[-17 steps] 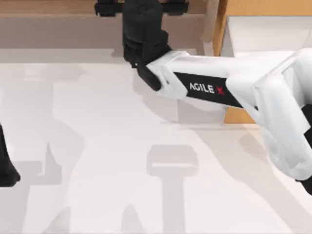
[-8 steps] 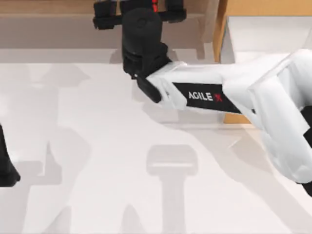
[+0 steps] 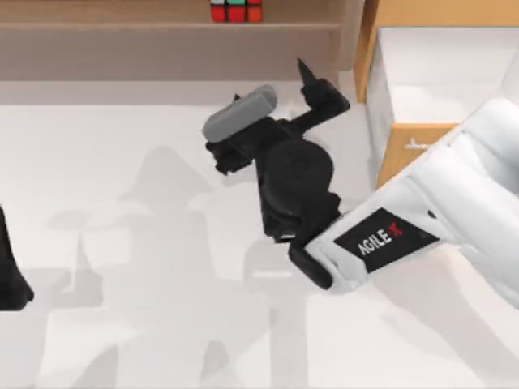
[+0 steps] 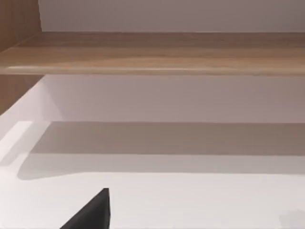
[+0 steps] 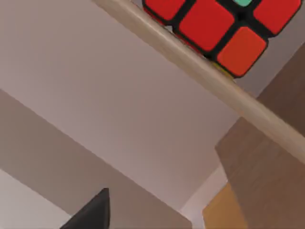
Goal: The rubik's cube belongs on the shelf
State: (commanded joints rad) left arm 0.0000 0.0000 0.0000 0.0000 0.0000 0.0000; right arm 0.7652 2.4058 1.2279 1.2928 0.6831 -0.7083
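White tabletop (image 3: 146,324) from above: the rubik's cube (image 3: 236,10) sits on the shelf (image 3: 122,16) board — apart from the right gripper (image 3: 272,85), whose jaws stand apart over the table. Left gripper (image 3: 12,279) parked at the left edge; cannot tell its jaws. Left wrist view: shelf board (image 4: 152,55). Right wrist view: cube (image 5: 214,24) on the board's edge (image 5: 200,76).

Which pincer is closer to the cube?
The right one. The right pincer sits just in front of the shelf holding the cube, fingers apart. The left arm is parked at the table's far left edge.
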